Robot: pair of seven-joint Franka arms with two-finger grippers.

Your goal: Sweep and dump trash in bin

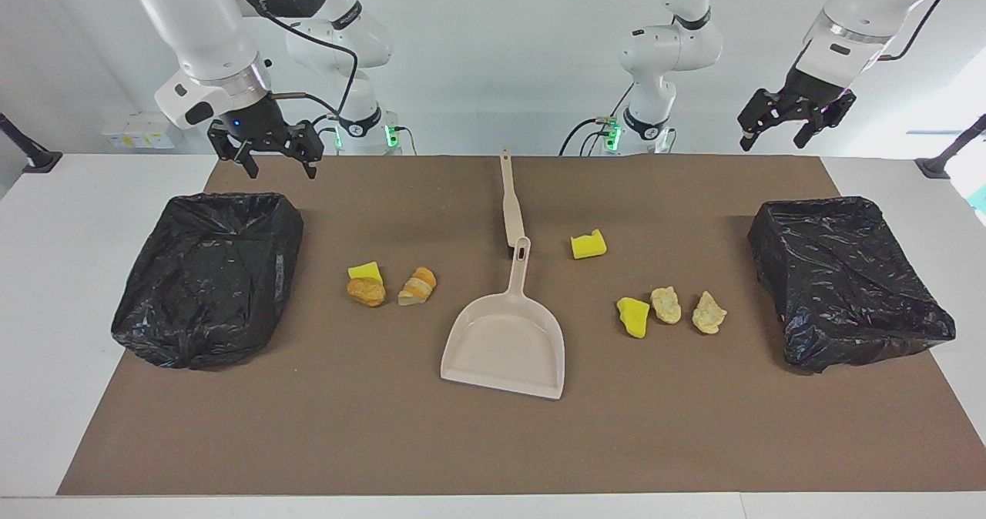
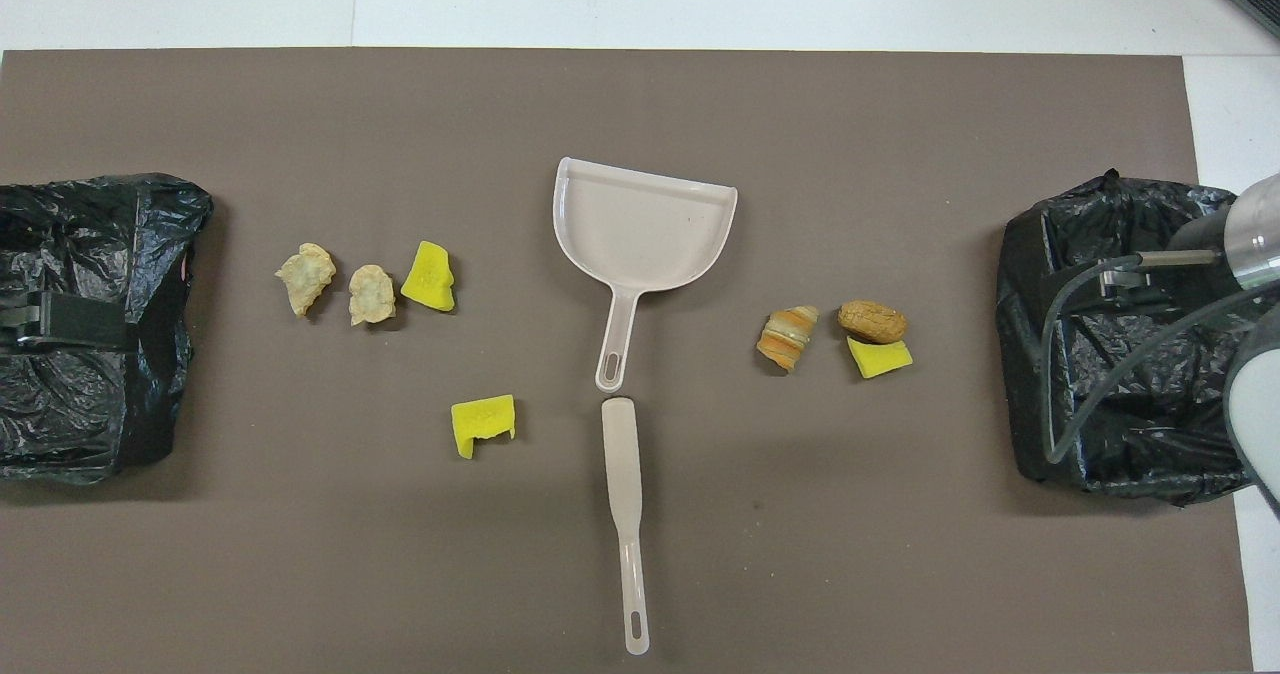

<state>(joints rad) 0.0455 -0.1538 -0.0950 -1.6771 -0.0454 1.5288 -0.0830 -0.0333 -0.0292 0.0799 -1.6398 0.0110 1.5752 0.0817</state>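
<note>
Several trash scraps lie on the brown mat. A yellow sponge chunk (image 1: 365, 272), a brown bread lump (image 1: 367, 292) and an orange striped piece (image 1: 417, 286) lie toward the right arm's end. A lone yellow chunk (image 1: 588, 244) lies beside the brush (image 1: 509, 203). Another yellow chunk (image 1: 633, 316) and two beige lumps (image 1: 666, 304) (image 1: 709, 313) lie toward the left arm's end. The beige dustpan (image 1: 504, 342) lies in the middle, handle toward the robots. My right gripper (image 1: 279, 166) is open and empty, raised over the bin (image 1: 208, 276) at its end. My left gripper (image 1: 774, 140) is open and empty, raised over the other bin (image 1: 847, 280).
Both bins are lined with black bags, one at each end of the mat (image 2: 800, 514). The brush (image 2: 622, 514) lies in line with the dustpan's handle (image 2: 612, 349), nearer to the robots. White table shows around the mat.
</note>
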